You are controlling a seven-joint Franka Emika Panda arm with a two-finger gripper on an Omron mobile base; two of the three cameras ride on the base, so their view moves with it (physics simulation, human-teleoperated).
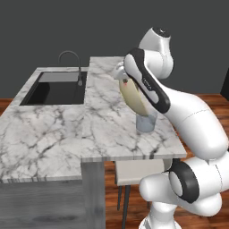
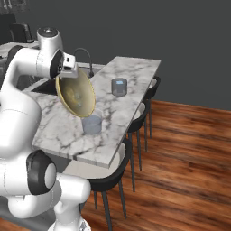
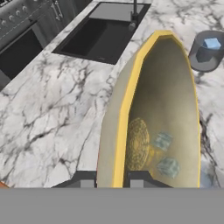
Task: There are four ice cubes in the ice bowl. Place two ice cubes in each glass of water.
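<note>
**Ice bowl tipped over the near glass**

The ice bowl [image 2: 76, 96] is up in the air, held by its rim. Our gripper [image 3: 111, 181] pinches that rim, one finger on each side of the yellow edge. The bowl is tipped steeply, almost on its side. Its low edge hangs right above the near glass of water [image 2: 91, 124], just about touching it. So the glass lies straight below the bowl's low lip, and we think the next tip has to send ice down that way.

We can see two ice cubes [image 3: 165, 154] in the bowl. They are small, pale blue and see-through, and they sit close together beside the round pattern in the bottom of the bowl.

The far glass of water [image 2: 119, 86] stands well apart on the marble counter [image 2: 135, 76], and it has a pale blue cube [image 3: 212, 43] inside. The sink [image 1: 56, 89] is off to the side.
</note>
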